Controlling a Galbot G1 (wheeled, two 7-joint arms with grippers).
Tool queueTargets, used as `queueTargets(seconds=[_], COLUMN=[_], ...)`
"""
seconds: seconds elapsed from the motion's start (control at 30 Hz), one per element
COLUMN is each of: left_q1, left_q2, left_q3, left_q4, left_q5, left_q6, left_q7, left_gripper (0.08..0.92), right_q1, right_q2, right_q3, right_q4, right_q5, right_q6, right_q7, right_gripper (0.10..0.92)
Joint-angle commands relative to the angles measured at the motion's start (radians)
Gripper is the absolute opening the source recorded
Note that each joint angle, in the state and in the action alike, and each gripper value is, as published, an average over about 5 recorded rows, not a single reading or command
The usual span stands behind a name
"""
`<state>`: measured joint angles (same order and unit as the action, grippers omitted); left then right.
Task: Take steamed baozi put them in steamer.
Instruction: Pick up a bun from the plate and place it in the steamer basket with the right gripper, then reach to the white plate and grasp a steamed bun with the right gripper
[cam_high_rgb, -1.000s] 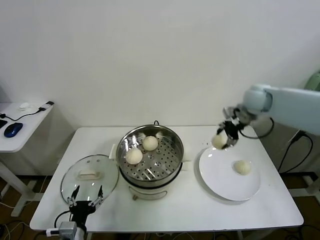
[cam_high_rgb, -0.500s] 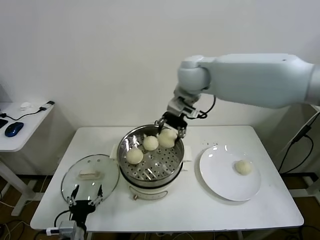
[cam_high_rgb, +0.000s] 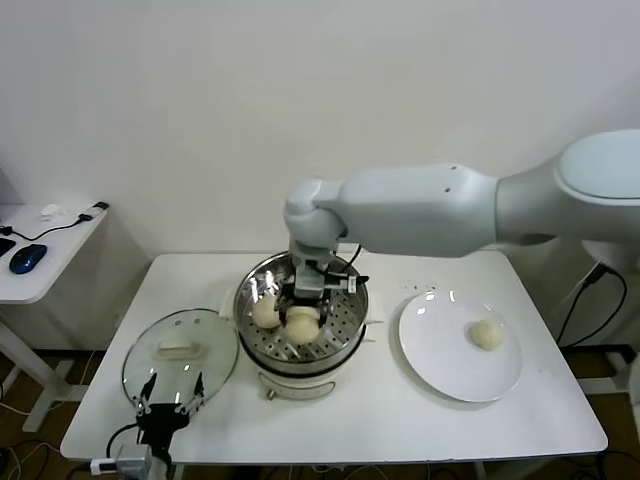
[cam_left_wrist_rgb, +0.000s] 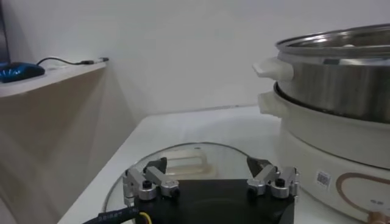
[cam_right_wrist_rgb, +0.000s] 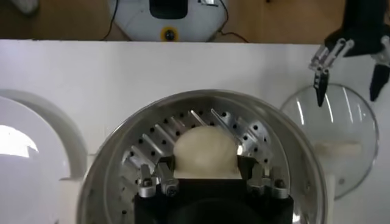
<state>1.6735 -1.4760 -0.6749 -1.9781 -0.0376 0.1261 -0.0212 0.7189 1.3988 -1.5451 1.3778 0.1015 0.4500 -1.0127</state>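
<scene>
Now, from the head view, the right gripper (cam_high_rgb: 303, 308) is down inside the steamer (cam_high_rgb: 345, 340), which sits in the middle of the white table (cam_high_rgb: 400, 420). Its fingers are clamped on a bun (cam_high_rgb: 302, 323), one finger on each side. Another bun (cam_high_rgb: 265, 313) lies in the steamer just to the left of the held one. A last bun (cam_high_rgb: 486, 334) sits alone on the plate (cam_high_rgb: 440, 365), to the right of the steamer. The glass lid (cam_high_rgb: 180, 355) lies flat on the table, to the left of the steamer. The left gripper (cam_high_rgb: 170, 392) waits at the near left edge of the table, over the near edge of the lid. Its fingers are spread wide and hold nothing. A side desk (cam_high_rgb: 40, 255) with a blue mouse (cam_high_rgb: 25, 258) stands far left.

Next, the left wrist view shows the left gripper (cam_left_wrist_rgb: 210, 181) low over the lid (cam_left_wrist_rgb: 183, 159), fingers (cam_left_wrist_rgb: 146, 182) far apart and empty. The steamer (cam_left_wrist_rgb: 341, 73) rises close by, shiny on top and white below.

Last, the right wrist view looks straight down into the steamer (cam_right_wrist_rgb: 280, 149). The bun (cam_right_wrist_rgb: 206, 152) sits over the holed tray, squeezed between the right gripper's (cam_right_wrist_rgb: 207, 179) two fingers (cam_right_wrist_rgb: 155, 181). The plate (cam_right_wrist_rgb: 30, 152) shows at one edge. The lid (cam_right_wrist_rgb: 335, 131) shows at the other edge, with the left gripper (cam_right_wrist_rgb: 350, 58) spread open over it.
</scene>
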Motion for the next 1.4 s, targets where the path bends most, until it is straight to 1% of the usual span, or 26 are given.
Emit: queueTargets(seconds=[0.03, 0.27, 0.37, 0.43, 0.53, 0.73, 0.83, 0.93, 1.03, 1.1, 1.17, 1.27, 1.4], left_q1=[0.000, 0.004, 0.004, 0.004, 0.007, 0.013, 0.014, 0.015, 0.017, 0.018, 0.017, 0.012, 0.003], left_q2=[0.001, 0.001, 0.000, 0.001, 0.000, -0.003, -0.008, -0.010, -0.009, -0.008, -0.007, -0.004, -0.004], left_q3=[0.000, 0.002, 0.002, 0.003, 0.003, 0.004, 0.006, 0.008, 0.009, 0.008, 0.006, 0.005, -0.001], left_q4=[0.000, -0.001, -0.001, -0.001, -0.004, -0.012, -0.018, -0.022, -0.025, -0.027, -0.028, -0.027, -0.026], left_q5=[0.000, -0.001, -0.001, -0.001, -0.001, 0.002, 0.004, 0.008, 0.007, 0.005, 0.004, 0.001, -0.006], left_q6=[0.001, -0.001, -0.002, -0.003, -0.004, -0.001, 0.000, 0.000, -0.001, -0.001, -0.001, -0.001, 0.002], left_q7=[0.000, 0.000, -0.001, -0.001, -0.002, -0.002, -0.001, 0.000, 0.001, 0.001, 0.001, 0.001, 0.002], left_gripper=[0.823, 0.823, 0.823, 0.823, 0.823, 0.823, 0.823, 0.823, 0.823, 0.823, 0.823, 0.823, 0.823], right_q1=[-0.119, -0.125, -0.121, -0.100, -0.042, 0.114, 0.190, 0.249, 0.311, 0.342, 0.350, 0.319, 0.207], right_q2=[0.046, 0.041, 0.037, 0.029, 0.009, -0.060, -0.118, -0.208, -0.322, -0.401, -0.488, -0.616, -0.743], right_q3=[0.015, 0.012, 0.014, 0.015, 0.013, -0.010, -0.050, -0.109, -0.217, -0.289, -0.338, -0.372, -0.351], right_q4=[-0.040, -0.053, -0.057, -0.049, -0.032, -0.056, -0.112, -0.181, -0.222, -0.232, -0.227, -0.214, -0.202], right_q5=[-0.118, -0.124, -0.113, -0.078, 0.004, 0.119, 0.184, 0.235, 0.329, 0.386, 0.409, 0.392, 0.334], right_q6=[0.037, 0.030, 0.032, 0.035, 0.045, 0.104, 0.139, 0.154, 0.065, -0.044, -0.165, -0.289, -0.370], right_q7=[0.022, 0.038, 0.071, 0.072, 0.031, -0.050, -0.089, -0.107, -0.109, -0.104, -0.100, -0.104, -0.084], right_gripper=[0.670, 0.677, 0.719, 0.767, 0.812, 0.822, 0.823, 0.823, 0.823, 0.823, 0.823, 0.823, 0.823])
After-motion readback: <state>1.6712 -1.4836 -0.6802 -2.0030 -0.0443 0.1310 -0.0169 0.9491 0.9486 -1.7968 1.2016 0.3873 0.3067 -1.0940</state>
